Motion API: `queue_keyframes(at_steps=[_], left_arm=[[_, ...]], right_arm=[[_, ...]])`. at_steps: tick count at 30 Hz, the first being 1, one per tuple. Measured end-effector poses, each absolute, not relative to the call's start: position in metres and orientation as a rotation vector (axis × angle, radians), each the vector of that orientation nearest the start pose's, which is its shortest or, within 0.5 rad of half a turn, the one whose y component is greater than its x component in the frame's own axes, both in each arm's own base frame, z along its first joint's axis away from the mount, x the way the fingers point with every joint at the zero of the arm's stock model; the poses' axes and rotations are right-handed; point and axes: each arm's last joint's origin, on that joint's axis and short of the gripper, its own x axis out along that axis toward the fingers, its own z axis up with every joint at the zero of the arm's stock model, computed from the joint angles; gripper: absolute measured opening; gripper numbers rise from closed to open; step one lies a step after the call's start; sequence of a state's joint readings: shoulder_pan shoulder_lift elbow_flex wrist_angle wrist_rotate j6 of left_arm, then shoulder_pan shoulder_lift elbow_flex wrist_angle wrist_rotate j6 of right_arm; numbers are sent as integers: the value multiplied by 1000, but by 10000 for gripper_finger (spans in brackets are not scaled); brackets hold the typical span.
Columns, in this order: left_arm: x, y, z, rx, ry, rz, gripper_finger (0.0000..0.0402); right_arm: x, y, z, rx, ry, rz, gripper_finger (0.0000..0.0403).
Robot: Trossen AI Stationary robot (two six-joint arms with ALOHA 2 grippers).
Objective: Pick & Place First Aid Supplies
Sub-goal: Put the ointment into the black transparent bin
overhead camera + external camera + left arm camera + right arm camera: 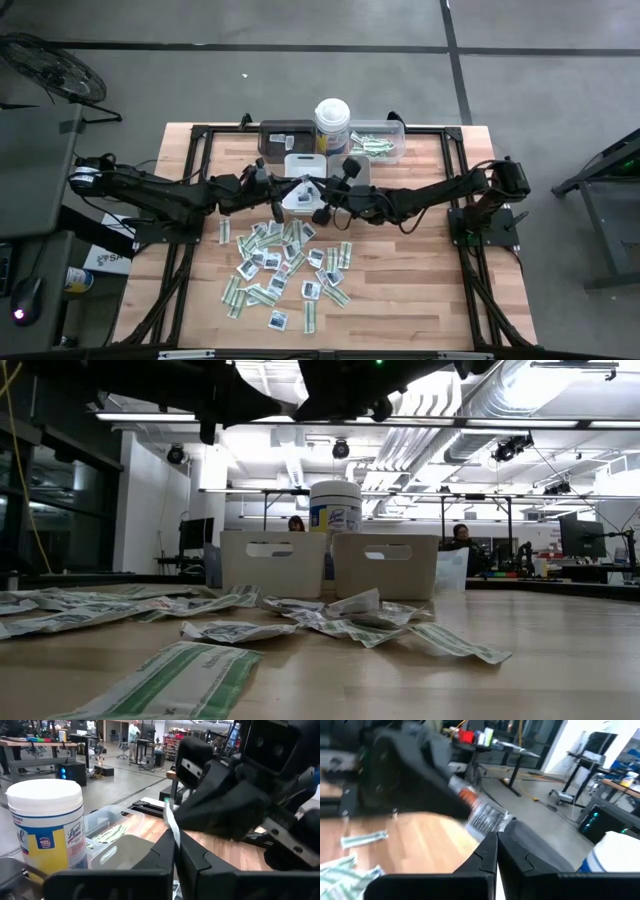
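Two of my claws meet above the table's middle, left gripper (175, 857) clamped on a thin packet (171, 822), right gripper (496, 851) closed on nothing, remaining first aid supplies (285, 262) scattered across the wooden table (420, 280) below.

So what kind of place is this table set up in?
Probably a robotics lab or open workshop: exposed ceiling ducts, desks with monitors behind the table, people seated at workstations.

Both arms reach in over the table's middle, raised, grippers facing each other. The left gripper (175, 845) is clamped tight; the right gripper (496, 851) looks closed too, though blurred.
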State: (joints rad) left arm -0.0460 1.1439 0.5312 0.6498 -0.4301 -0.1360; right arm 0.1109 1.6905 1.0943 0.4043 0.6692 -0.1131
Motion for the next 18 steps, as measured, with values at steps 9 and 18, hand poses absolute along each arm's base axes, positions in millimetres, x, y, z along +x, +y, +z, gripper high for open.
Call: queue_keyframes(at_steps=[9, 18], left_arm=[[239, 2, 256, -144, -68, 403, 1], [239, 24, 250, -190, -17, 453, 0]], right_arm=[[364, 21, 278, -129, 207, -484, 75], [322, 13, 319, -12, 196, -587, 155]])
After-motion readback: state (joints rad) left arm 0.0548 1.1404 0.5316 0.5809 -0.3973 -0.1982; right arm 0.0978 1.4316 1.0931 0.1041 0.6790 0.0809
